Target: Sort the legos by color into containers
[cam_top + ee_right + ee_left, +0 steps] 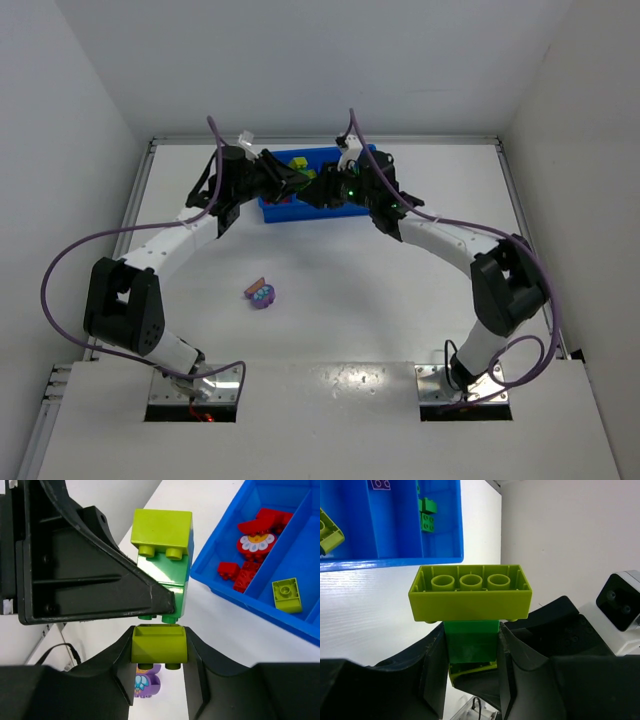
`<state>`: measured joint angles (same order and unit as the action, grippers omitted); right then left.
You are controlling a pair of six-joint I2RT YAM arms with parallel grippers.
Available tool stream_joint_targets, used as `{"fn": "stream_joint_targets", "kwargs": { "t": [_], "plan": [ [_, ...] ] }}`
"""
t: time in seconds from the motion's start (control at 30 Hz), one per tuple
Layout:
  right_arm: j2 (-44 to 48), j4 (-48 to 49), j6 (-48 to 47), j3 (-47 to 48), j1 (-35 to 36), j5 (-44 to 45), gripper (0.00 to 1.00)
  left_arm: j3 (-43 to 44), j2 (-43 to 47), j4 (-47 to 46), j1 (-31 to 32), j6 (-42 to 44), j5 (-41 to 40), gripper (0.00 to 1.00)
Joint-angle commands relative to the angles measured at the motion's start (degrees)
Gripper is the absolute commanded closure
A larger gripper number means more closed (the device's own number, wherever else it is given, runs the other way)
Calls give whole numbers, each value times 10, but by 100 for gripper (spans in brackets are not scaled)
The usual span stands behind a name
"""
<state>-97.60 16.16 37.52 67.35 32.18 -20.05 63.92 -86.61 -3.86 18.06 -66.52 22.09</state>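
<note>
Gripping a green brick (167,580) by its sides just outside the blue tray's (390,562) rim, the left gripper (471,632) is clenched on it, with a long yellow-green brick (470,597) stuck on the end nearer the tray. Right gripper (159,639) is clenched on a small yellow-green brick (159,651) at the green brick's other end; touching or just apart, cannot tell. Inside the tray: red bricks (250,555) in one compartment, a loose yellow-green brick (286,595) in the next; a purple cluster (263,295) lies on the table well apart from the tray.
</note>
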Motion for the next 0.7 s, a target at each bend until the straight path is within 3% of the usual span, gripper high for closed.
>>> {"fn": "stream_joint_targets", "kwargs": {
  "t": [0.0, 0.07, 0.33, 0.5, 0.67],
  "plan": [
    [6, 42, -24, 20, 2, -21, 91, 17, 14, -29, -6, -5, -1, 100],
    [19, 42, -32, 1, 2, -28, 100, 17, 14, -29, -14, 1, -6, 100],
    [100, 26, -97, -64, -5, -9, 100, 37, 24, -8, -111, 70, -40, 100],
    [2, 19, -124, -3, -16, 6, 100, 55, 24, 22, -138, 139, 11, 100],
    [-132, 9, -112, 130, -41, -1, 100, 30, 55, 38, -138, 235, 52, 100]
  ]
}}
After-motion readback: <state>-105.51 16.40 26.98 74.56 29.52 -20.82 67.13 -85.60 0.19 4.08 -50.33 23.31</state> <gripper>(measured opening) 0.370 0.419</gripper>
